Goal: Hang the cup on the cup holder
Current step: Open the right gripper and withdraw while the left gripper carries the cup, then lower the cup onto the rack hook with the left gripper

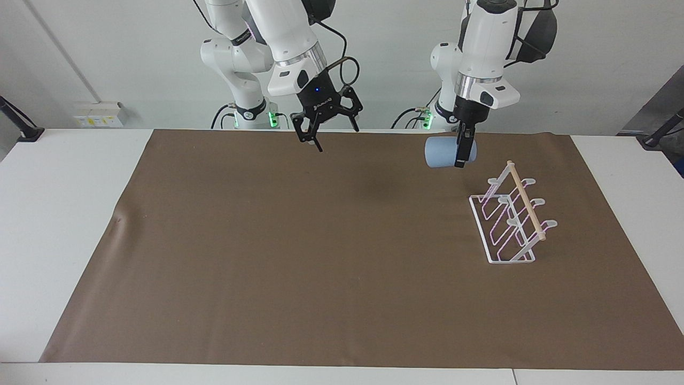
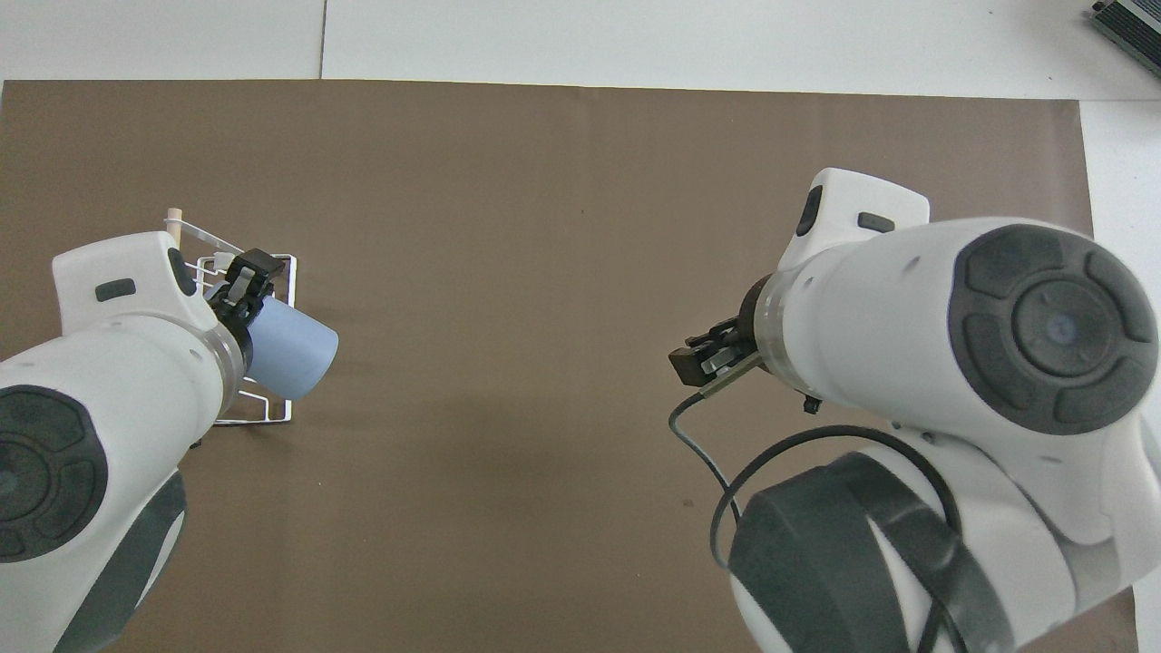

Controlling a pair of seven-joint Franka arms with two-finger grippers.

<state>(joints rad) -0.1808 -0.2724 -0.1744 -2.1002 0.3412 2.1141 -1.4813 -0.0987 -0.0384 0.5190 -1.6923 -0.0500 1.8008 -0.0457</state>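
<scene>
Light-blue cup (image 1: 441, 152) lying sideways in mid-air over the mat; white wire rack (image 1: 508, 218) with wooden dowel standing toward left arm's end.
</scene>
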